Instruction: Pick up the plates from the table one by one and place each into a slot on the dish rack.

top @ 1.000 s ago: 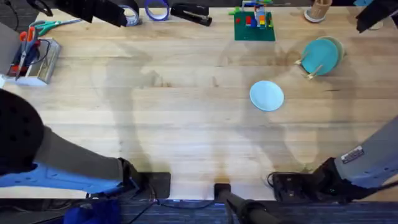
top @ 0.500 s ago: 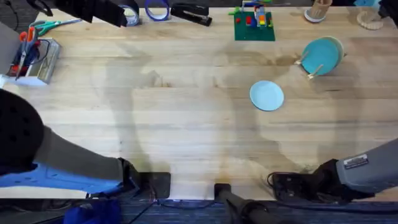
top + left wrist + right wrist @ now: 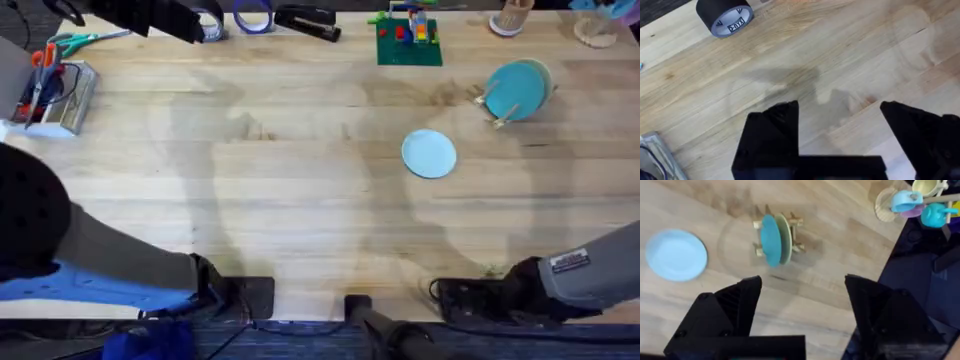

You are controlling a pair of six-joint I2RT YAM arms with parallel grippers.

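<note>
A light blue plate (image 3: 429, 154) is seen lying flat on the tabletop (image 3: 300, 200), right of centre. At upper right, the rack (image 3: 497, 105) holds a teal plate (image 3: 516, 89) and a cream plate (image 3: 786, 238) upright, side by side. Both the left claw (image 3: 840, 117) and the right claw (image 3: 802, 292) are spread wide, nothing gripped.

The light blue plate (image 3: 429, 154) lies flat on the pale plank table (image 3: 280, 200), apart from the dish rack (image 3: 492, 104), on its nearer left side. The small wooden dish rack (image 3: 796, 230) holds the cream-yellow plate (image 3: 786, 238) upright on edge, just behind a darker teal plate (image 3: 770, 240).
</note>
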